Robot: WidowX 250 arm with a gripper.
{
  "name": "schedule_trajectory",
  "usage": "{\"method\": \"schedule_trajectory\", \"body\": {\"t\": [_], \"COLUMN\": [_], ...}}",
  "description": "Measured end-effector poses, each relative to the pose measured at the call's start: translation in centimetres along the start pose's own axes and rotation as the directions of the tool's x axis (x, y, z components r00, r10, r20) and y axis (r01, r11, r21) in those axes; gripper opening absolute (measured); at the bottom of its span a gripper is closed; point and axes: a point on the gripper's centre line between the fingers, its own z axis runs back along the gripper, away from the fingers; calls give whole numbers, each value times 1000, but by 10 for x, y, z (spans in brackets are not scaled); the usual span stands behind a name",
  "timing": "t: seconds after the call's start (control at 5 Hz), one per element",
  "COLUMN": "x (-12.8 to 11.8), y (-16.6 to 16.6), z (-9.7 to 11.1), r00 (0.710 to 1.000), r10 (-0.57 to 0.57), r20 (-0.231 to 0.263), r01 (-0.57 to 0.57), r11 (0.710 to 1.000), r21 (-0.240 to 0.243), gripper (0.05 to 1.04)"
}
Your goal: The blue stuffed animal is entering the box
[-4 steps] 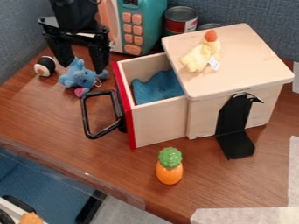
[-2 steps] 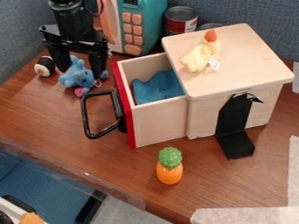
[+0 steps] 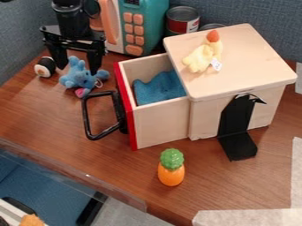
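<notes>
My gripper hangs down at the upper left, its two fingers apart on either side of the blue stuffed animal. The animal lies on the brown table, left of the box, and its lower part shows in front of the fingers. The wooden box stands right of centre with its red-fronted drawer pulled out toward the left. Blue cloth lines the drawer. A black handle loop sticks out from the red front.
A yellow plush chick lies on the box's lid. Beside the stuffed animal is a sushi toy. A teal toy microwave and a can stand behind. The pineapple toy stands in front of the drawer.
The fingers have come somewhat closer together around the blue stuffed animal, and the gripper has shifted slightly left. The animal has barely moved.
</notes>
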Motion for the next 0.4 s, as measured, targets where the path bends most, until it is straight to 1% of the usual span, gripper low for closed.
{"method": "schedule_trajectory", "body": {"t": [0.4], "x": [14], "y": [14], "z": [-28], "r00": [998], "r10": [23], "r20": [-51], "r01": [-21], "r11": [999], "r21": [47], "gripper": [1000]}}
